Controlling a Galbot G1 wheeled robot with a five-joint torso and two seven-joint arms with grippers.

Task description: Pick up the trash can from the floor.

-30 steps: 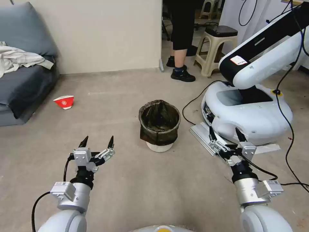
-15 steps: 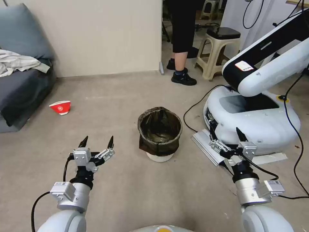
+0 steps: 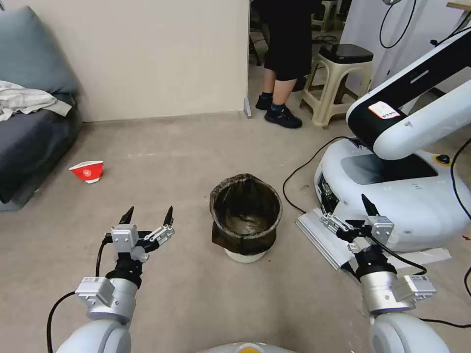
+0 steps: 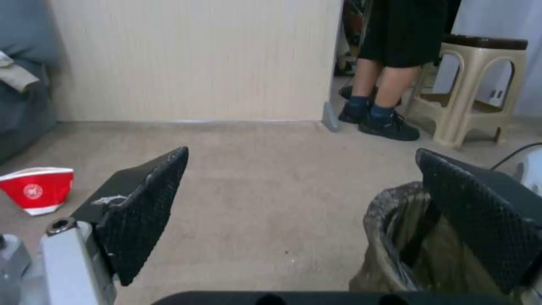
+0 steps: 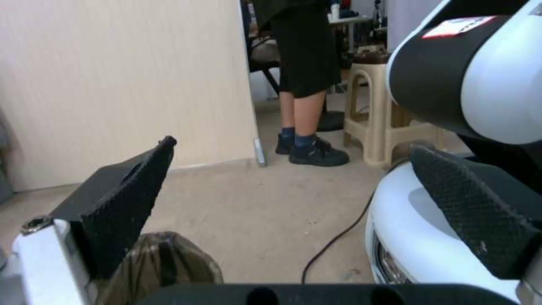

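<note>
The trash can [image 3: 245,218], a small round white bin lined with a dark bag folded over its rim, stands upright on the beige floor [image 3: 196,152] straight ahead of me. Its bagged rim also shows in the left wrist view as the trash can [image 4: 395,237] and in the right wrist view as the trash can [image 5: 164,262]. My left gripper [image 3: 147,215] hangs open to the left of the can, apart from it. My right gripper [image 3: 346,208] hangs open to the can's right, also clear of it. Both grippers hold nothing.
A large white robot base [image 3: 392,191] with a black-and-white arm sits close on the right, a black cable [image 3: 299,171] running toward the can. A red and white paper bowl [image 3: 87,171] lies left. A grey sofa [image 3: 29,137], a beige stool [image 3: 338,78] and a standing person [image 3: 284,59] are behind.
The whole view has shifted: the can, bowl and white robot base sit lower and nearer in the picture, so the camera has moved forward. Both grippers keep their open pose.
</note>
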